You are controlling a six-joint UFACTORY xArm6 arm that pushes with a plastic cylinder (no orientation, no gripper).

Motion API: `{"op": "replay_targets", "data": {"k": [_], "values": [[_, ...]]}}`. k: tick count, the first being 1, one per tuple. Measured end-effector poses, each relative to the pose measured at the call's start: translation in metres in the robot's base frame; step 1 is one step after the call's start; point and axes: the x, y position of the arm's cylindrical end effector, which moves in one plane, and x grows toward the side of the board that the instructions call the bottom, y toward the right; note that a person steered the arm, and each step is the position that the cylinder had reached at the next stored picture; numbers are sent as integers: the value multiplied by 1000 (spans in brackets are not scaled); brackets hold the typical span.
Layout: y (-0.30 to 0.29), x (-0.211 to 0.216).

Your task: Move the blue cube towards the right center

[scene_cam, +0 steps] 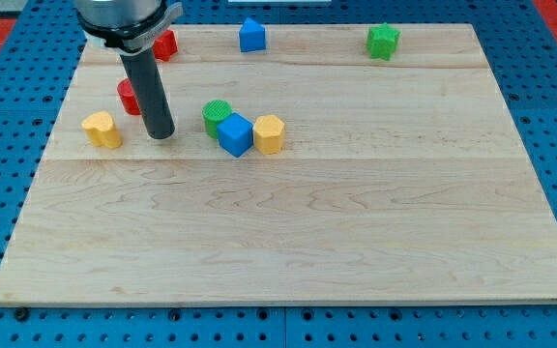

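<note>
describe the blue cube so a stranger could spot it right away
On the wooden board, look left of centre for a tight cluster of three blocks, right of my tip. The blue cube sits in the middle, between a green cylinder and a yellow block.

Bright, even light from overhead covers the pale wooden table (356,222), with no glare on it. Shadows are short and soft; the dark rod (151,92) drops only a faint smudge at its base. Focus stays sharp out to the corners, and the edges run straight.
</note>
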Motion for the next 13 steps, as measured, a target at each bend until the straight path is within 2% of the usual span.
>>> {"op": "replay_targets", "data": {"k": [2,4,5,8,9,11,12,13], "values": [[1,0],[70,18],[127,18],[166,-23],[161,-28],[230,-54],[297,-54],[293,-34]]}}
